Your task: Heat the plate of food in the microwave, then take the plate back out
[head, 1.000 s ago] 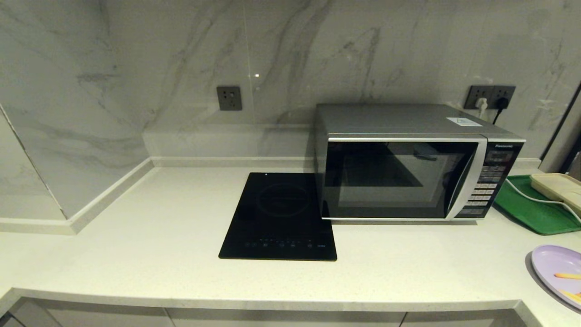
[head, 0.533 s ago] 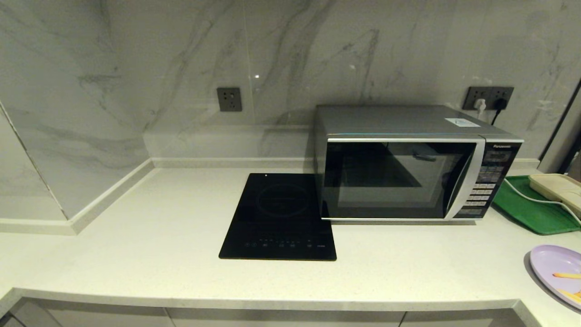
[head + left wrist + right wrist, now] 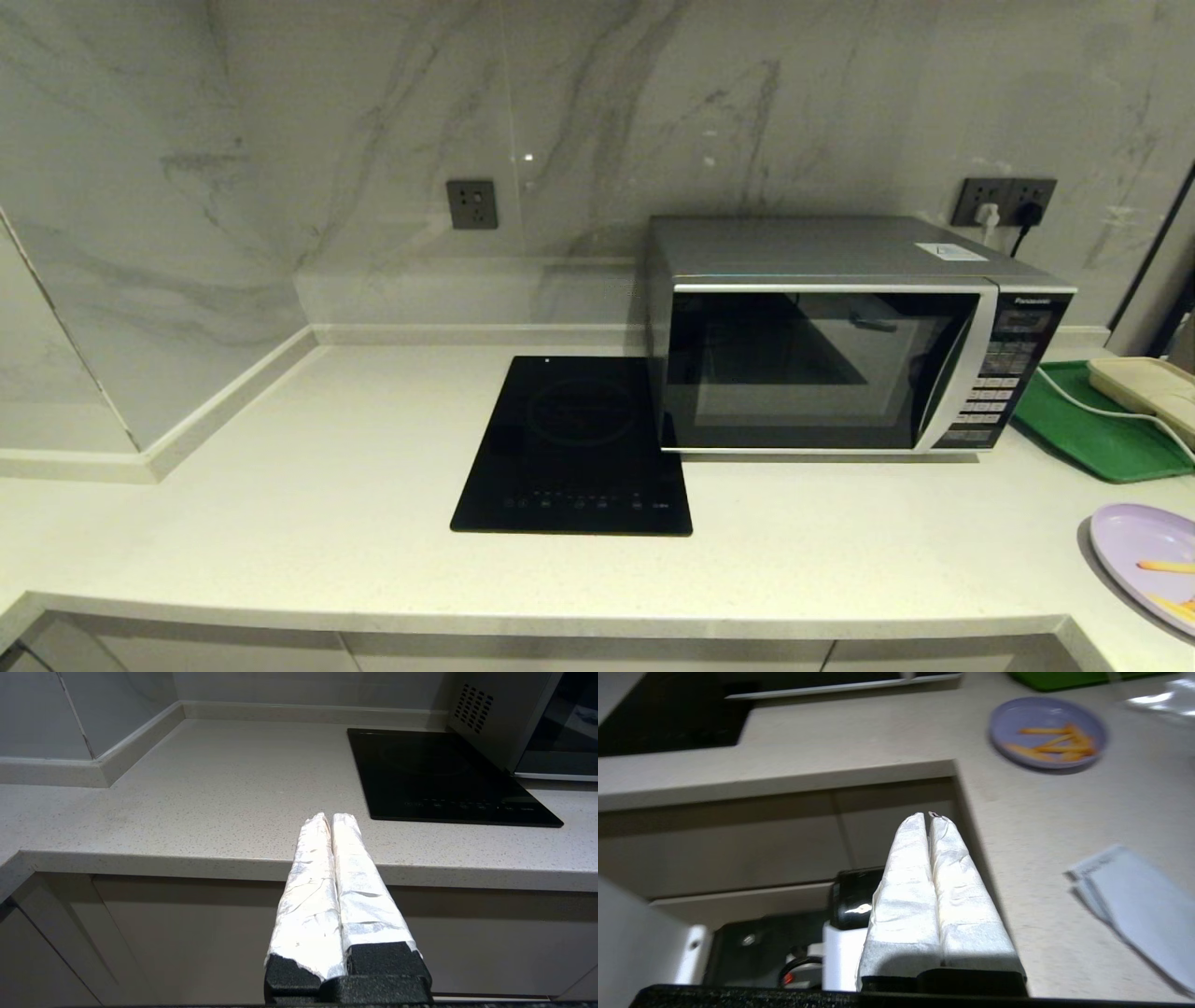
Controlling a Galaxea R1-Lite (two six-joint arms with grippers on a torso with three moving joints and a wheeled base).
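Note:
The silver microwave (image 3: 840, 336) stands at the back right of the counter with its dark glass door closed. The lavender plate of food (image 3: 1144, 555) lies at the counter's right edge, partly cut off in the head view; it shows whole in the right wrist view (image 3: 1046, 731) with orange fries on it. My left gripper (image 3: 329, 817) is shut and empty, held in front of the counter's front edge, left of the cooktop. My right gripper (image 3: 929, 815) is shut and empty, held high beside the counter's inner corner, well short of the plate. Neither arm shows in the head view.
A flat black induction cooktop (image 3: 574, 448) lies just left of the microwave. A green tray (image 3: 1092, 429) with a cream box (image 3: 1148, 387) and a white cable sits to its right. White paper (image 3: 1134, 905) lies on the side counter near my right gripper.
The head view has shifted very slightly. The microwave, plate and cooktop stay where they were, and no arm has entered that view.

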